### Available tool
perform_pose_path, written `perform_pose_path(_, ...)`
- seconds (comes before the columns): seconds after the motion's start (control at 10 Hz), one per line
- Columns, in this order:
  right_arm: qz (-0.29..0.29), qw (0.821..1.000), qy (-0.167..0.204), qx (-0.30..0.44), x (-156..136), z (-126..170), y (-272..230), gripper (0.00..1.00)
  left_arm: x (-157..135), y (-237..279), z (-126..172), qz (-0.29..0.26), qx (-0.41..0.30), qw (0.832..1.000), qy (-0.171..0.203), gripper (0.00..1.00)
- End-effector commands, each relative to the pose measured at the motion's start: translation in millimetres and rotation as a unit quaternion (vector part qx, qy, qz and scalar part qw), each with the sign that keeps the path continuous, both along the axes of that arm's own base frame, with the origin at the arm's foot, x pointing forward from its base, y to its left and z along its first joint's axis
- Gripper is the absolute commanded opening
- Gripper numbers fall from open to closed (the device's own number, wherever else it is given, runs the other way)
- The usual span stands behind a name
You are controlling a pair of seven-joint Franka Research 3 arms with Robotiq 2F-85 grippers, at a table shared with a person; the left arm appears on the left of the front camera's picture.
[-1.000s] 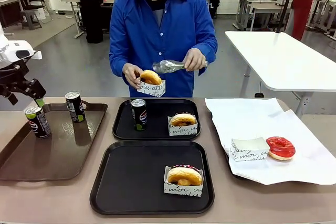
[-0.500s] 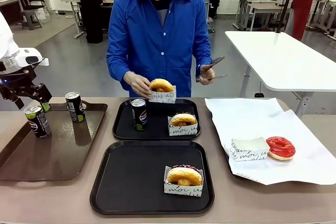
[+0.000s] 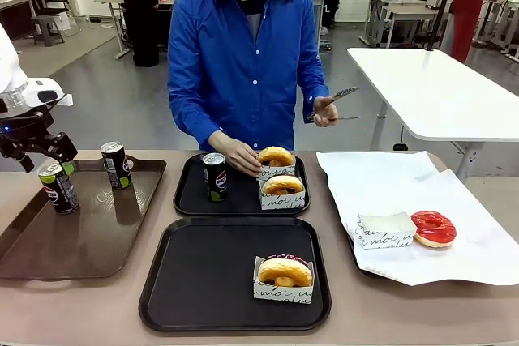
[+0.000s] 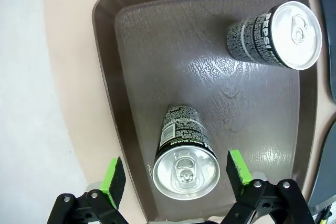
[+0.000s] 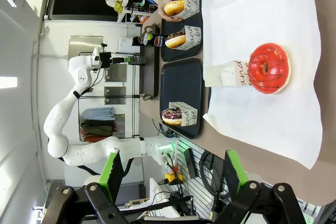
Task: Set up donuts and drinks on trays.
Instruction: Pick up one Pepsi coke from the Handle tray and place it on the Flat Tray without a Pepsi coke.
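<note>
While the L gripper (image 4: 176, 172) hangs w/ jaws wide, one drink can (image 4: 185, 163) stands upright btwn its pads, untouched, on the brown tray (image 4: 131, 77). A 2nd can (image 4: 275, 34) stands farther ahead. R gripper (image 5: 172, 174) is also wide, nothing in it. Ahead of it a red donut (image 5: 268, 68) lies on white paper (image 5: 294, 114), touching a white box (image 5: 231, 74). Beyond: far black tray (image 3: 190, 192) w/ 3rd can (image 3: 215, 176) + boxed donut (image 3: 283, 190), person's hand (image 3: 239, 154) holding a 2nd boxed donut (image 3: 276, 160) there. Near black tray (image 3: 203, 281) has a 3rd boxed donut (image 3: 285, 275).
</note>
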State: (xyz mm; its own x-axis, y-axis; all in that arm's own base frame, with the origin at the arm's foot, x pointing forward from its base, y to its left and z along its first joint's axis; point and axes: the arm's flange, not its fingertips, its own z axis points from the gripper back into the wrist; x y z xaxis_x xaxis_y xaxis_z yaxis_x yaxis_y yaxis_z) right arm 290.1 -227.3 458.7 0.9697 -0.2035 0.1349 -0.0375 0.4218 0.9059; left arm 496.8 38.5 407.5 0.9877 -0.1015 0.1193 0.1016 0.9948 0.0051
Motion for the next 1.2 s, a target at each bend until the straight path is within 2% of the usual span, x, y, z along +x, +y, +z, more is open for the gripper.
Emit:
perform_pose_path(0.0,0.003,1.000,-0.008,0.007,0.3,0.7,-0.3,1.00,4.3,0.8,-8.4,0.009,0.009,1.000,0.012,1.00)
perform_pose_path(1.1,0.003,1.000,-0.008,0.007,0.3,0.7,-0.3,1.00,8.4,-2.7,-27.0,0.003,0.000,1.000,0.020,1.00)
